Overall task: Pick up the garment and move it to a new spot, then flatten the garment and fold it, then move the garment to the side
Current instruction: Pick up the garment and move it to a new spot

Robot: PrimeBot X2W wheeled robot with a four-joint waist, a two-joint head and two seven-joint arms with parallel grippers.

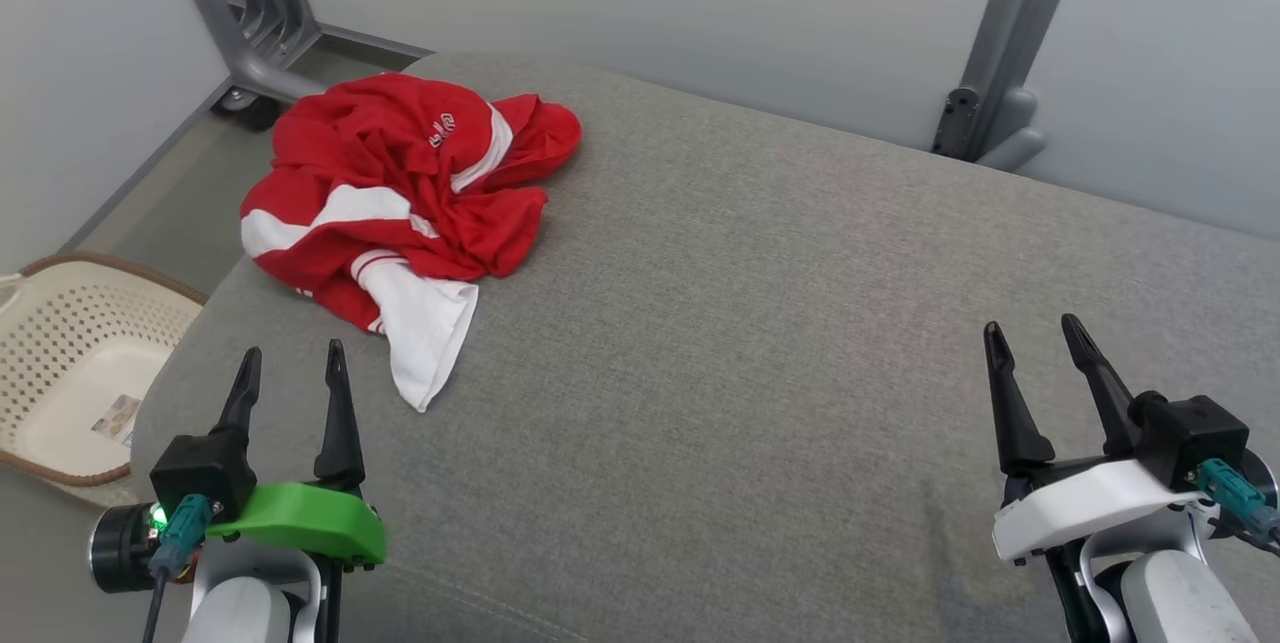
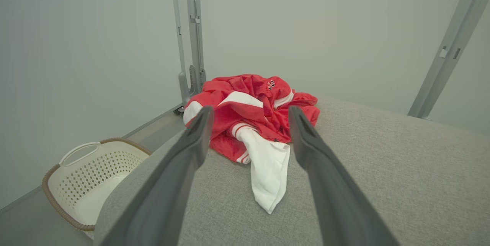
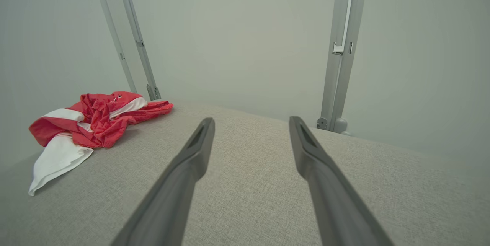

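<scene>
The left jaws are seen spread wide apart, with nothing held between them, and are poised low over the near left corner of the grey upholstered surface (image 1: 750,323). The right jaws are likewise spread and empty, at the near right edge of that surface.

The garment (image 1: 400,193) (red, with white bands and a small white logo) is found crumpled in a heap ahead of the left jaws and slightly to their right, apart from them. A white flap (image 1: 425,343) is trailed out of the heap toward them and lies nearest their tips, without being touched. From the right jaws the garment lies ahead and far off to the left, well apart.

A pale perforated basket (image 1: 60,333) with a brown rim is seen on the floor to the left of the left jaws, below the surface's edge. Grey metal posts (image 1: 1000,73) are set against the wall beyond both pairs of jaws.
</scene>
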